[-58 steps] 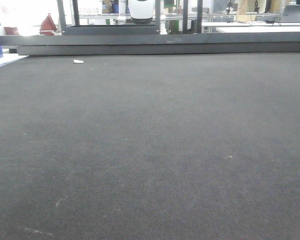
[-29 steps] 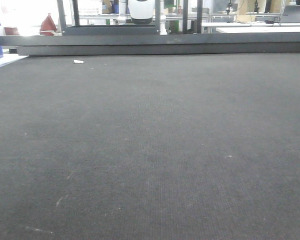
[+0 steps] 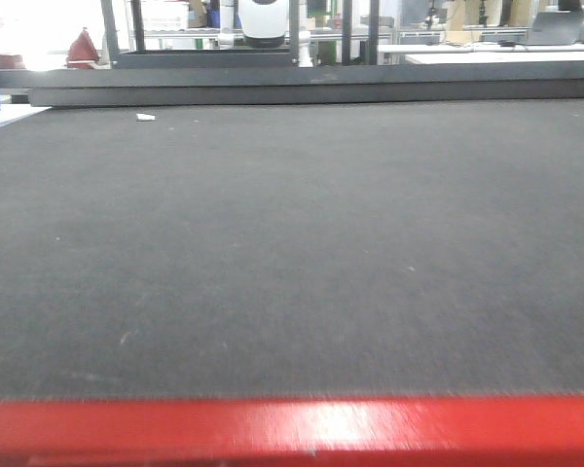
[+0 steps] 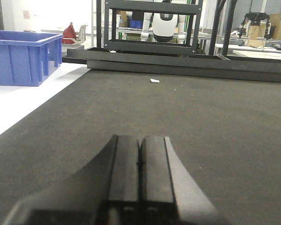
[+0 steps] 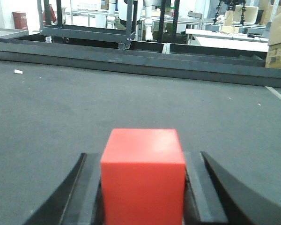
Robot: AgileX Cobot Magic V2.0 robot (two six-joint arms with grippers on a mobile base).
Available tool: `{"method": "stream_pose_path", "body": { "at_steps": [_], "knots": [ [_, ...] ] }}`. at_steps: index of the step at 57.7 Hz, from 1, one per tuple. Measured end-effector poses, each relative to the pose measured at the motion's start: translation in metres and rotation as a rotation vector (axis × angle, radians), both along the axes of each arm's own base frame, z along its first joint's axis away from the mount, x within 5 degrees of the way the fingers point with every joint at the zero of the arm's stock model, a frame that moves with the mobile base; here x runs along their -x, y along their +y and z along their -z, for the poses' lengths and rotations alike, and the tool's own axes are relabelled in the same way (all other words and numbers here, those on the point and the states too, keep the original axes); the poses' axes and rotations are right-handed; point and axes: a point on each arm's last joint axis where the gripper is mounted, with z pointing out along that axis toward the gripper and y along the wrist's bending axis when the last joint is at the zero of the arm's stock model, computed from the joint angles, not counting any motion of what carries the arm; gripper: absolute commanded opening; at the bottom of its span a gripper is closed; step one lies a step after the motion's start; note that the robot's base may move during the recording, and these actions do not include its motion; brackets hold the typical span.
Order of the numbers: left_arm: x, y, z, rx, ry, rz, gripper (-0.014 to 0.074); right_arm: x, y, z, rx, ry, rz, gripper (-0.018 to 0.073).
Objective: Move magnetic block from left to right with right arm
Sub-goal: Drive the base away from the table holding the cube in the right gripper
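In the right wrist view the magnetic block [image 5: 143,173], a bright red cube, fills the gap between the two black fingers. My right gripper [image 5: 144,155] is shut on it, well above the dark mat [image 5: 84,108]. In the left wrist view my left gripper [image 4: 140,138] is shut with its pads pressed together and nothing between them, well above the mat [image 4: 215,122]. Neither gripper shows in the front view. A blurred red band [image 3: 292,430] runs across the bottom of that view, and I cannot tell what it is.
A blue bin [image 4: 18,56] stands on the white floor off the mat's left edge. A small white scrap [image 3: 145,117] lies on the far left of the mat. Black rails [image 3: 302,88] and a metal rack border the far edge. Cardboard boxes [image 5: 278,42] stand at the far right.
The front view has shifted slightly, so the far rails and white scrap sit higher. A red band has come into its bottom edge.
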Motion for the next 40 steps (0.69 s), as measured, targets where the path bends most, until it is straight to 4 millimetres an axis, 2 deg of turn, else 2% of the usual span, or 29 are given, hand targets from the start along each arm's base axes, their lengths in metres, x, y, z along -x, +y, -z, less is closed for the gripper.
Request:
{"method": "stream_pose_path", "body": {
  "at_steps": [40],
  "knots": [
    [0.0, 0.0, 0.0, 0.0, 0.0, 0.0, -0.0126, -0.0001, 0.0, 0.0006, 0.001, 0.002, 0.0, 0.0347]
  ]
}}
